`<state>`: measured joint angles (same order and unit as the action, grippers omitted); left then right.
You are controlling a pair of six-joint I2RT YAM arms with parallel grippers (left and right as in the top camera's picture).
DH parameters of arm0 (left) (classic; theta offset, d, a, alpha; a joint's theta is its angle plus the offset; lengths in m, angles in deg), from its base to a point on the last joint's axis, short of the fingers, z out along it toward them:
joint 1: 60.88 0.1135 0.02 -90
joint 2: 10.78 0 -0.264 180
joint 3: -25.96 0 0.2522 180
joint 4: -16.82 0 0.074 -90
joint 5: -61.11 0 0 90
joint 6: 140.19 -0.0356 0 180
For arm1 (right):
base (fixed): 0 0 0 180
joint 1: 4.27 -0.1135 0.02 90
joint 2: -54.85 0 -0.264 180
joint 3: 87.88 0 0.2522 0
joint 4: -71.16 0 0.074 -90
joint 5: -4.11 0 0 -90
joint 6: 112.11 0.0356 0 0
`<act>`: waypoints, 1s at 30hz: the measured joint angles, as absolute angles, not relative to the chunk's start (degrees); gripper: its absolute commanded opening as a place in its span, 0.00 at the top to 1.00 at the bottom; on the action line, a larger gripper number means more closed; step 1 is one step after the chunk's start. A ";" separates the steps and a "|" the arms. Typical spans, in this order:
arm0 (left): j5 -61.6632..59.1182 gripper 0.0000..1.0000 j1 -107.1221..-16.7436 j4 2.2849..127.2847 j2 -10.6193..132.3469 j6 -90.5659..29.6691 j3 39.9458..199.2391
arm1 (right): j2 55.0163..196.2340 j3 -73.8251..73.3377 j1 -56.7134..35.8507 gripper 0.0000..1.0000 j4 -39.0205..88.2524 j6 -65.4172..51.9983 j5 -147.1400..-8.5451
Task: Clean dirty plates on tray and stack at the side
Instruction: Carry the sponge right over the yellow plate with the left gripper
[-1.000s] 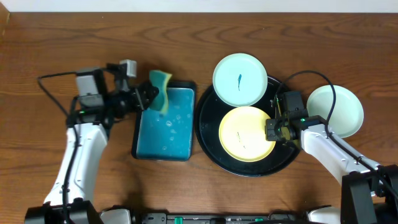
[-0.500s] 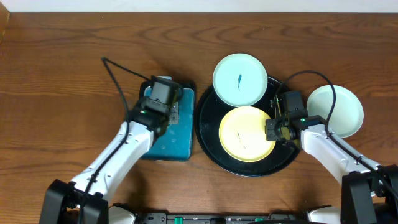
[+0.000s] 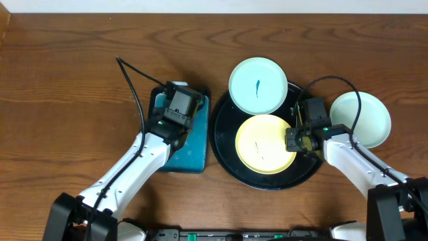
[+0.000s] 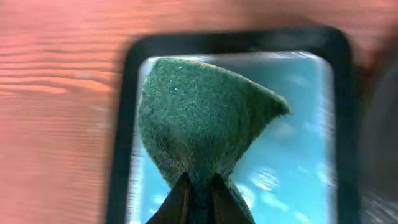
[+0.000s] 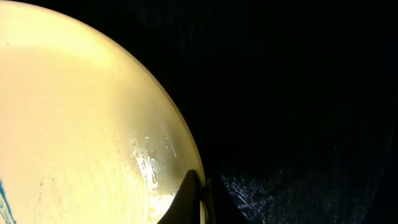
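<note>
Elbows bent, both arms reach up from the frame's lower edge. At centre left the left gripper (image 4: 199, 182) is clamped on a green sponge (image 4: 205, 118) over the teal rectangular tray (image 4: 121, 124). The right gripper (image 5: 198, 182) pinches the yellow plate (image 5: 74, 112) by its right rim, inside the round black tray (image 5: 298, 93). Farther up, a smeared mint plate (image 3: 267, 97) overlaps that tray's upper rim. A second mint plate (image 3: 364, 120) lies outside it at right.

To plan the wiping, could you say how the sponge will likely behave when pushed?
The sponge is probably soft: it folds where the jaws pinch it. It likely flattens under pressure. Held at the wet rectangular tray, it may be soaked, heavier and dripping.
</note>
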<state>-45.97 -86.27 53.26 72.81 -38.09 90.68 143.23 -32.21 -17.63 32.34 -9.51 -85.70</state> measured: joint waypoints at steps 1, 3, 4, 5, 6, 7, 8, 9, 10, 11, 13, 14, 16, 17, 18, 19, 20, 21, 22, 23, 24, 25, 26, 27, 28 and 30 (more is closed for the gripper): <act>-42.80 0.93 -86.29 53.65 72.81 -38.44 90.74 | 143.23 -32.21 -17.63 0.99 32.36 -9.51 -85.50; -37.14 0.93 -86.47 54.26 72.79 -38.81 90.98 | 143.23 -32.21 -17.63 0.99 32.32 -9.51 -85.04; -34.65 0.93 -86.60 54.17 72.68 -38.85 91.09 | 143.23 -32.21 -17.63 0.99 32.30 -9.49 -84.72; -32.07 0.92 -87.01 53.54 72.39 -38.83 91.20 | 143.23 -32.21 -17.66 0.99 32.32 -9.49 -84.17; -30.01 0.93 -87.63 52.60 71.96 -38.61 91.22 | 143.23 -32.21 -17.72 0.99 32.36 -9.46 -83.51; -28.46 0.93 -88.41 51.73 71.43 -38.31 91.31 | 143.23 -32.21 -17.94 0.99 32.34 -9.33 -82.88; -27.17 0.93 -89.40 50.81 70.93 -37.63 91.42 | 143.23 -32.21 -18.31 0.99 32.36 -9.27 -81.94; -26.06 0.92 -90.58 49.93 70.51 -36.73 91.72 | 143.23 -32.21 -18.86 0.99 32.45 -9.20 -80.91; -25.10 0.93 -91.82 49.17 70.32 -35.71 92.14 | 143.23 -32.21 -19.40 0.99 32.56 -9.09 -79.86; -24.44 0.93 -92.87 48.42 70.32 -34.70 92.51 | 143.23 -32.21 -19.73 0.99 32.60 -9.07 -79.16; -23.59 0.93 -95.52 47.09 70.47 -31.49 92.95 | 143.23 -32.21 -20.34 0.99 32.74 -9.07 -77.88; -23.22 0.93 -96.78 46.68 70.67 -29.61 93.04 | 143.23 -32.23 -20.52 0.99 32.82 -9.05 -77.50; -23.17 0.93 -99.19 45.63 71.76 -26.31 93.06 | 143.23 -32.23 -20.58 0.99 32.87 -9.03 -76.94; -23.22 0.93 -100.15 45.04 72.55 -25.08 93.06 | 143.23 -32.23 -20.61 0.99 32.87 -9.03 -76.72; -23.26 0.93 -101.35 44.27 73.75 -23.60 93.06 | 143.23 -32.23 -20.61 0.99 32.89 -9.05 -76.61; -23.44 0.93 -102.53 43.40 75.37 -22.24 93.08 | 143.23 -32.25 -20.63 0.99 32.87 -9.03 -76.48; -23.48 0.92 -103.41 42.70 76.70 -21.28 93.08 | 143.23 -32.25 -20.63 0.99 32.89 -9.05 -76.43; -23.48 0.93 -104.54 41.89 78.47 -20.19 93.08 | 143.23 -32.25 -20.63 0.99 32.91 -9.03 -76.41; -23.50 0.93 -105.53 40.97 80.00 -19.55 93.08 | 143.23 -32.25 -20.63 0.99 32.91 -9.03 -76.39; -23.50 0.93 -106.42 40.14 81.49 -18.92 93.08 | 143.23 -32.25 -20.63 0.99 32.93 -9.03 -76.39; -23.50 0.92 -107.12 39.68 82.58 -18.59 93.08 | 143.23 -32.25 -20.63 0.99 32.93 -9.03 -76.41; -23.50 0.93 -108.24 38.85 84.41 -18.18 93.08 | 143.23 -32.25 -20.63 0.99 32.93 -9.03 -76.41; -23.54 0.93 -108.94 38.59 85.55 -17.80 93.08 | 143.23 -32.25 -20.63 0.99 32.93 -9.03 -76.43; -23.68 0.93 -109.74 38.37 86.88 -17.32 93.08 | 143.23 -32.25 -20.63 0.99 32.91 -9.03 -76.43; -23.72 0.93 -110.44 38.28 88.24 -17.08 93.08 | 143.23 -32.25 -20.63 0.99 32.91 -9.03 -76.43; -24.31 0.93 -111.25 38.04 90.10 -16.89 93.34 | 143.23 -32.36 -20.65 0.99 32.82 -9.03 -76.48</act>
<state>-24.31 -111.25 38.04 90.10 -16.89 93.34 143.23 -32.36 -20.65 32.82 -9.03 -76.48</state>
